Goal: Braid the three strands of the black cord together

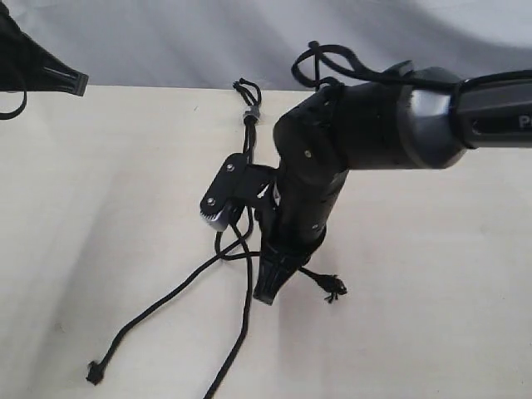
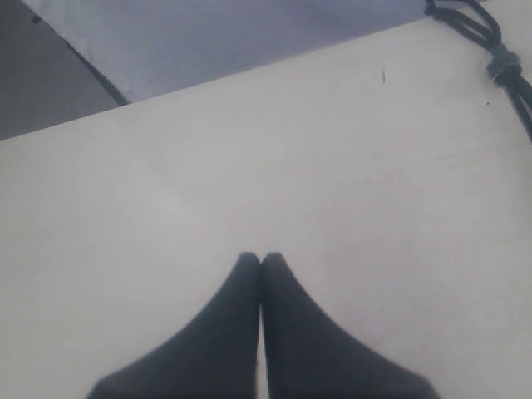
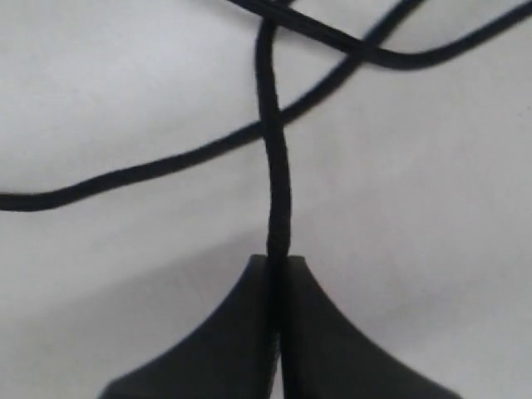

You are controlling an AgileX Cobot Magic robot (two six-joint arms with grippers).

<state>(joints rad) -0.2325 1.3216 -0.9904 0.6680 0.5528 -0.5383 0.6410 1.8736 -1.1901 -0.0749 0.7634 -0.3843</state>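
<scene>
The black cord lies on the pale table (image 1: 432, 291), its knotted loop (image 1: 247, 90) and grey band (image 1: 253, 112) at the far edge. Three strands run toward me under the right arm. One strand (image 1: 158, 309) trails to the front left and ends in a knot (image 1: 94, 374). Another strand (image 1: 241, 332) runs off the front edge. A frayed knot (image 1: 335, 288) lies just right of my right gripper (image 1: 268, 295). That gripper (image 3: 277, 262) points down, shut on a strand (image 3: 274, 166) that crosses the other two strands (image 3: 166, 165). My left gripper (image 2: 260, 259) is shut on nothing, at the far left (image 1: 66, 81); the cord's loop (image 2: 503, 66) shows to one side.
The right arm's thick black body (image 1: 366, 125) and its own smooth cables (image 1: 332, 62) hang over the middle of the cord and hide where the strands part. Beyond the table's far edge lies a grey backdrop (image 1: 208, 41).
</scene>
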